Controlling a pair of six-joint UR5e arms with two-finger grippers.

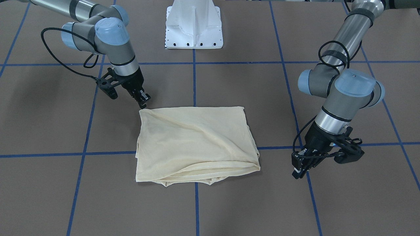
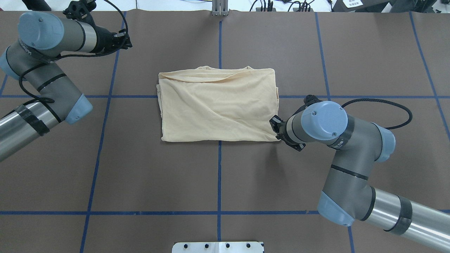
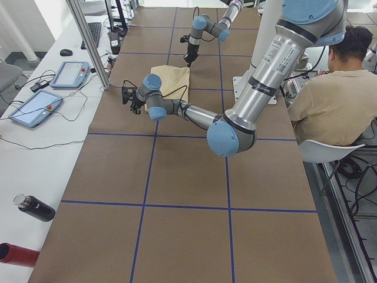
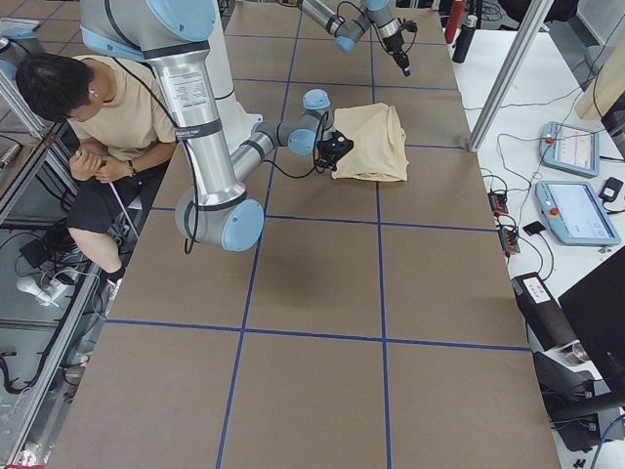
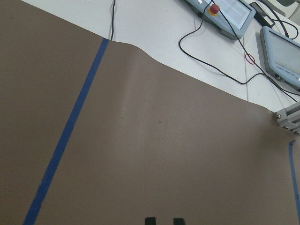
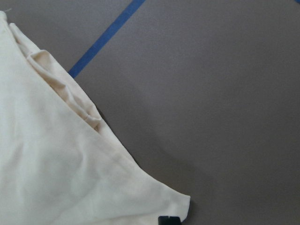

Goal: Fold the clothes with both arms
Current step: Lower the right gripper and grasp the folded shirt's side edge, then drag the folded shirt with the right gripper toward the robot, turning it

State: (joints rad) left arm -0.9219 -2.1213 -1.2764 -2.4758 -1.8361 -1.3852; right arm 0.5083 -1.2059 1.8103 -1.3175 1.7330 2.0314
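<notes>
Starting at right gripper: found it clenched at a corner of the folded shirt, middle of the counter, hold unclear. Saw left gripper slightly parted, empty, well apart. Judged best to pinch matching corners, lift evenly.

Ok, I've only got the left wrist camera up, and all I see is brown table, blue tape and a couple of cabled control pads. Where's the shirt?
Observer: The shirt lies folded into a rectangle in the middle of the table. It is off to the side of your left tool, which touches no cloth.
Operator: And the other arm?
Observer: The right tool is at the shirt's right corner on the robot's side, tip at the fabric edge. I cannot tell whether it grips the cloth.
</notes>
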